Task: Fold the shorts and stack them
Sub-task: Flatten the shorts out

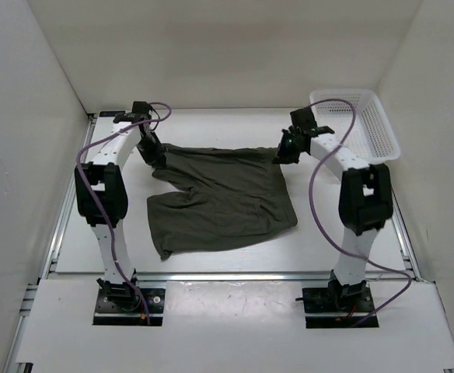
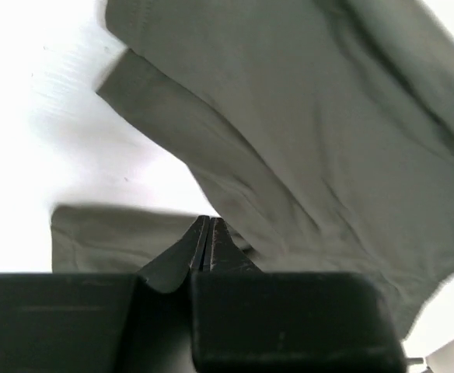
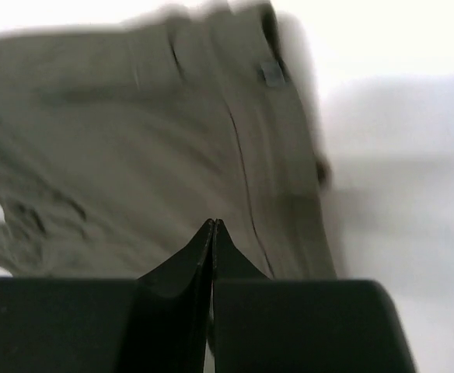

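The dark olive-green shorts [image 1: 223,198] lie spread across the middle of the table. My left gripper [image 1: 154,155] is shut at their far left corner. In the left wrist view a raised layer of the shorts [image 2: 305,132] runs down to the closed fingertips [image 2: 221,233] and casts a shadow on the table, while a lower part lies flat. My right gripper [image 1: 283,152] is shut at the far right corner. In the blurred right wrist view the shorts [image 3: 134,140] fill the space round the closed gripper [image 3: 214,223].
A white plastic basket [image 1: 357,122] stands at the back right, just beyond the right arm. White walls [image 1: 40,116] enclose the table on three sides. Purple cables [image 1: 320,194] loop off both arms.
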Robot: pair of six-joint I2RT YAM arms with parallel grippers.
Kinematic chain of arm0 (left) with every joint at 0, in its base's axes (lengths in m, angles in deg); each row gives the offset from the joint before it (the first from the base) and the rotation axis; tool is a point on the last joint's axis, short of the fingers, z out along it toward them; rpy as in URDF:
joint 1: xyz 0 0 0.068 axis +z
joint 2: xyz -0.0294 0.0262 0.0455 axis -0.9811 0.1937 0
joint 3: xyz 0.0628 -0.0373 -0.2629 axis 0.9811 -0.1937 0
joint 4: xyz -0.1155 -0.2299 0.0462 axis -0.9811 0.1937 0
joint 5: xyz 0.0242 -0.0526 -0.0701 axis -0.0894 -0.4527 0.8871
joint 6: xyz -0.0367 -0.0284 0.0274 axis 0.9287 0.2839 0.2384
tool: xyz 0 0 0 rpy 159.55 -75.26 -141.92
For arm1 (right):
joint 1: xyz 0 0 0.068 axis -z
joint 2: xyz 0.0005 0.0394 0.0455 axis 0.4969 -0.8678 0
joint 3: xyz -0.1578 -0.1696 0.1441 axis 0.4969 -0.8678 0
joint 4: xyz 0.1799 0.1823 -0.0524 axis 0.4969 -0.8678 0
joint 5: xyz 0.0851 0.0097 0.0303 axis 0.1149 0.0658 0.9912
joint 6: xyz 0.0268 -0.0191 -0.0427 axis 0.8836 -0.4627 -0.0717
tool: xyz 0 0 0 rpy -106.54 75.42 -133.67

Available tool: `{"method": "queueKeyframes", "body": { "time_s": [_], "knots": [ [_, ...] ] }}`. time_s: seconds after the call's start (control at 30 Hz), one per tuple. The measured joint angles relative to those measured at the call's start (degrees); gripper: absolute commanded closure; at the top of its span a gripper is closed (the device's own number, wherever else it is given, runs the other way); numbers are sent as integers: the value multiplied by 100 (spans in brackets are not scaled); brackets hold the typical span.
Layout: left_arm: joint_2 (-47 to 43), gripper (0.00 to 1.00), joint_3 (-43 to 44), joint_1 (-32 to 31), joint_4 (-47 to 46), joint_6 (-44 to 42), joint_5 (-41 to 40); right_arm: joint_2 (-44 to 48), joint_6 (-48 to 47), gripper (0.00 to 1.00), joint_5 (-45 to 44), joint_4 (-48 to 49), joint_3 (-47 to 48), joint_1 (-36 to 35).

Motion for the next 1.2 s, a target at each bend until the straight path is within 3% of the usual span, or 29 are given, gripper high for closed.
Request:
{"method": "queueKeyframes", "body": {
  "time_s": [0.4, 0.53, 0.57, 0.63, 0.73, 0.8, 0.93, 0.97, 1.07, 1.2],
  "knots": [
    [984, 90, 859, 55, 341, -201, -199, -2750, -11, 100, 203, -407, 3211, -50],
    [984, 76, 883, 151, 457, -350, -245, -3458, 50, 100, 149, -511, 4124, -48],
    [984, 65, 883, 192, 490, -402, -258, -3578, 66, 100, 131, -514, 4256, -48],
    [984, 64, 881, 282, 516, -485, -264, -3738, 116, 100, 90, -542, 4382, -48],
    [984, 66, 831, 411, 509, -577, -267, -3768, 184, 100, 42, -564, 4417, -48],
    [984, 90, 748, 476, 490, -603, -262, -3768, 203, 100, 11, -573, 4417, -44],
    [994, 90, 654, 492, 485, -669, -243, -3768, 214, 100, -20, -577, 4406, -39],
    [994, 77, 654, 485, 476, -682, -223, -3766, 214, 100, -20, -566, 4393, -20],
    [1069, 57, 723, 452, 470, -713, -138, -3738, 221, 100, -13, -518, 4328, -11],
    [1421, 54, 872, 396, 424, -704, -13, -3692, 216, 100, -15, -435, 4234, -11]
  ]
}}
